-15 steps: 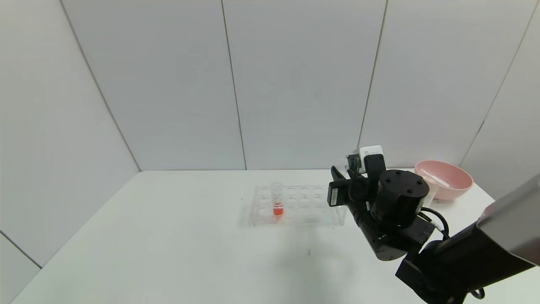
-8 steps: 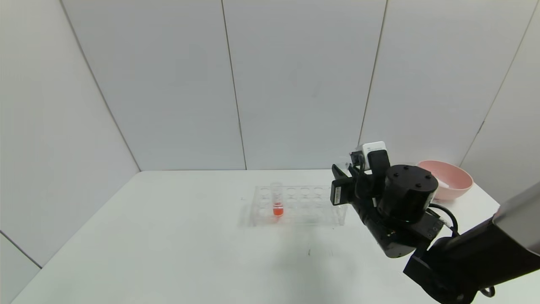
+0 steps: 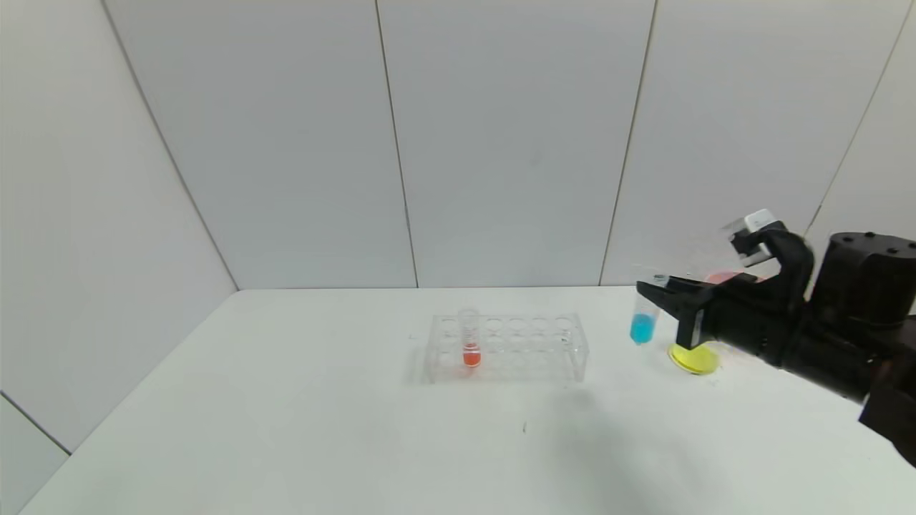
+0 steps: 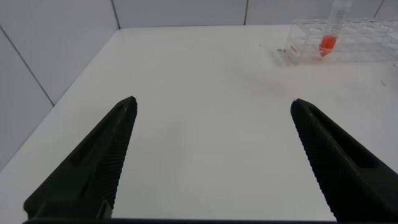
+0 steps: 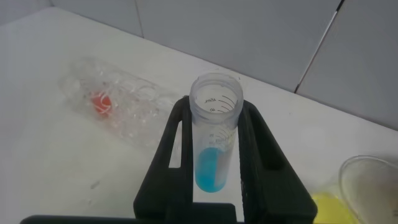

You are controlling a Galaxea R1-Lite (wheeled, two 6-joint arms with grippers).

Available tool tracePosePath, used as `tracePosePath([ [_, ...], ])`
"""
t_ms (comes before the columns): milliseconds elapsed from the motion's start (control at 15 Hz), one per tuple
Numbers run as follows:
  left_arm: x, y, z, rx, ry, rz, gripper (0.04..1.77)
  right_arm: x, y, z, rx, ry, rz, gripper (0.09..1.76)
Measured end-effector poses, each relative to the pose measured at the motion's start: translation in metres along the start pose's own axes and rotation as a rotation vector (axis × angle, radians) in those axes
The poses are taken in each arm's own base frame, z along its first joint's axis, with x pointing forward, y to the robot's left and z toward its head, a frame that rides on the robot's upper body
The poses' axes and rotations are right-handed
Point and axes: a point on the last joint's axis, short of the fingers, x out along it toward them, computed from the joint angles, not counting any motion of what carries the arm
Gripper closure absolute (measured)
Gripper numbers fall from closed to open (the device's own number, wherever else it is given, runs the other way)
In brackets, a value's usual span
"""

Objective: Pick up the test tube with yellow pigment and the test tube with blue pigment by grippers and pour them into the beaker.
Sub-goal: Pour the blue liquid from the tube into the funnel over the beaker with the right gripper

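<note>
Right pincer (image 3: pixel 662 297) clamps the test tube with blue pigment (image 3: pixel 642 320) at the beaker's (image 3: pixel 694 355) nine o'clock, yellow already inside; carrying the tube right comes next, left pincer (image 4: pixel 211 112) idle and spread.

Looking like a lab test cell: white table (image 3: pixel 322 429) sitting inside plain grey panel walls (image 3: pixel 501 143). Clear many-holed tube rack (image 3: pixel 506 347) standing mid-table, holding one tube with orange-red liquid (image 3: pixel 470 343). Right gripper (image 3: pixel 662 295) clamping the test tube with blue pigment (image 3: pixel 642 320); beaker (image 3: pixel 693 357) showing yellow liquid beside it.
</note>
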Motion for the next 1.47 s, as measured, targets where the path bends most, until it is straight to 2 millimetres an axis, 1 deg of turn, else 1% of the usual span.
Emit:
tracePosePath([
  [133, 0.000, 0.000, 0.000, 0.000, 0.000, 0.000, 0.05, -0.025, -0.028, 0.004, 0.000, 0.030, 0.056, 1.36],
  [333, 0.000, 0.000, 0.000, 0.000, 0.000, 0.000, 0.05, -0.057, -0.066, 0.005, -0.106, 0.040, 0.081, 1.36],
  [533, 0.000, 0.000, 0.000, 0.000, 0.000, 0.000, 0.05, -0.081, -0.095, 0.000, -0.153, 0.094, 0.094, 1.36],
  [733, 0.000, 0.000, 0.000, 0.000, 0.000, 0.000, 0.05, -0.099, -0.118, 0.003, -0.197, 0.145, 0.081, 1.36],
  [933, 0.000, 0.000, 0.000, 0.000, 0.000, 0.000, 0.05, -0.105, -0.138, 0.011, -0.252, 0.195, 0.062, 1.36],
  [1067, 0.000, 0.000, 0.000, 0.000, 0.000, 0.000, 0.05, -0.104, -0.149, 0.019, -0.276, 0.218, 0.061, 1.36],
  [1267, 0.000, 0.000, 0.000, 0.000, 0.000, 0.000, 0.05, -0.097, -0.165, 0.031, -0.282, 0.264, 0.081, 1.36],
  [1467, 0.000, 0.000, 0.000, 0.000, 0.000, 0.000, 0.05, -0.086, -0.178, 0.042, -0.305, 0.361, 0.101, 1.36],
])
